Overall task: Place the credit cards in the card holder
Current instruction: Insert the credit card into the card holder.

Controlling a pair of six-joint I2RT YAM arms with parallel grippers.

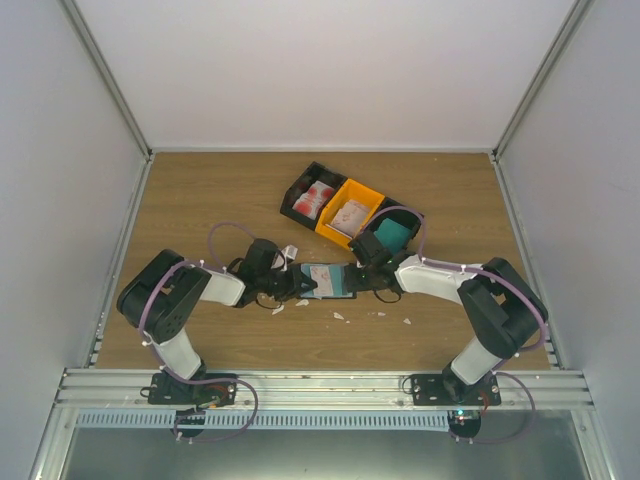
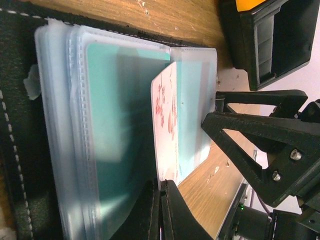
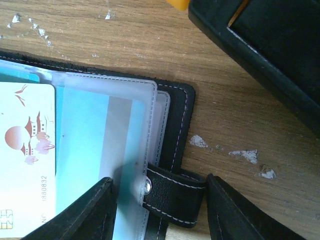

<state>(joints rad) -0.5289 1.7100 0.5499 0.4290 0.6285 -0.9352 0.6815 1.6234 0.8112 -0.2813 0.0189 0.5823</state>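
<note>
The black card holder (image 1: 325, 278) lies open on the table between both grippers, its clear sleeves (image 2: 115, 125) showing a teal card (image 3: 85, 150) inside. My left gripper (image 2: 161, 187) is shut on a pale pinkish-white credit card (image 2: 167, 125) with red markings, held on edge over the sleeves; the card also shows in the right wrist view (image 3: 27, 160). My right gripper (image 3: 157, 200) is open, its jaws standing either side of the holder's snap strap (image 3: 175, 192) and the sleeve edge. In the top view the left gripper (image 1: 295, 285) and right gripper (image 1: 358, 278) flank the holder.
Three joined bins stand behind the holder: a black one with red-and-white cards (image 1: 312, 198), an orange one with pale cards (image 1: 350, 213), and a black one with teal cards (image 1: 393, 235). White scraps (image 3: 245, 155) lie on the wood near the holder.
</note>
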